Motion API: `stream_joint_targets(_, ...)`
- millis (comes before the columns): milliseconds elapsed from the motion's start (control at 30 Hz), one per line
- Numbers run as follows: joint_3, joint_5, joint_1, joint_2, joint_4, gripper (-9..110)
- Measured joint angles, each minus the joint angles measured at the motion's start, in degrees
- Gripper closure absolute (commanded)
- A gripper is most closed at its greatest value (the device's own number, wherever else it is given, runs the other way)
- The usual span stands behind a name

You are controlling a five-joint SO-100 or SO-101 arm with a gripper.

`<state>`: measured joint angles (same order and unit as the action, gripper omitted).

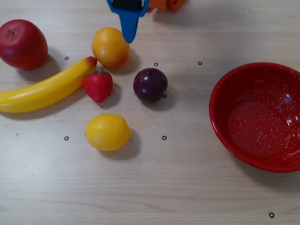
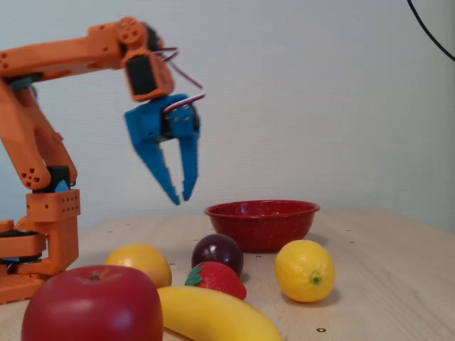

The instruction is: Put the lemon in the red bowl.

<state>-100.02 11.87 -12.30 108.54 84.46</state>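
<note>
Blue gripper (image 2: 180, 195) hangs high, jaws slightly apart and empty, so I'm on approach: next, drop to the lemon (image 1: 108, 132), left of the red bowl (image 1: 220, 124).

Bright yellow lemon (image 1: 108, 132), glossy red bowl (image 1: 220, 123) flecked white inside, blue fingers (image 2: 168, 175), orange arm (image 2: 50, 60).
</note>
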Motion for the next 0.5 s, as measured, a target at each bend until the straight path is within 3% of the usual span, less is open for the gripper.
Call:
stream_joint_targets(267, 19.86, 0.18, 0.00, -15.21, 6.77, 99)
stream_joint_targets(500, 31.90, 0.62, -2.99, -26.98, 9.49, 90)
